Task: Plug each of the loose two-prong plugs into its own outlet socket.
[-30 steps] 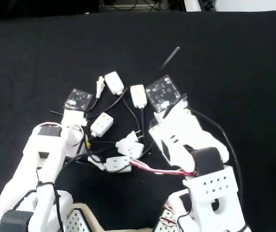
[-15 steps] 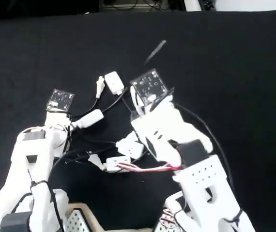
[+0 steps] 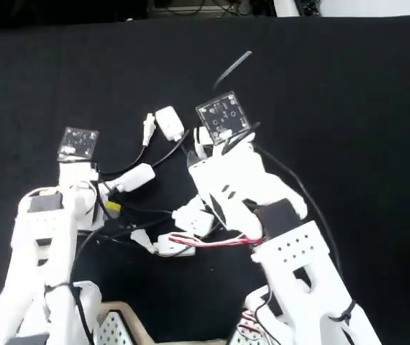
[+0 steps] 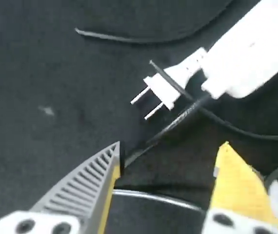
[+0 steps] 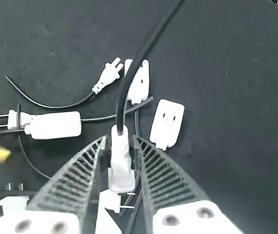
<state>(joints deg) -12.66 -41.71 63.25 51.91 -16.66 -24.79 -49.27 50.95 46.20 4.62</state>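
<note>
Over the last second both arms have swung toward the table's far left in the high view, the right arm most of all. Left wrist view: the left gripper hangs with fingers apart over a black cable, a two-prong plug lying just beyond. Right wrist view: the right gripper is clamped on a white plug, with a free socket nearby. Insertion seems next, which calls for lining the prongs up with its slots
</note>
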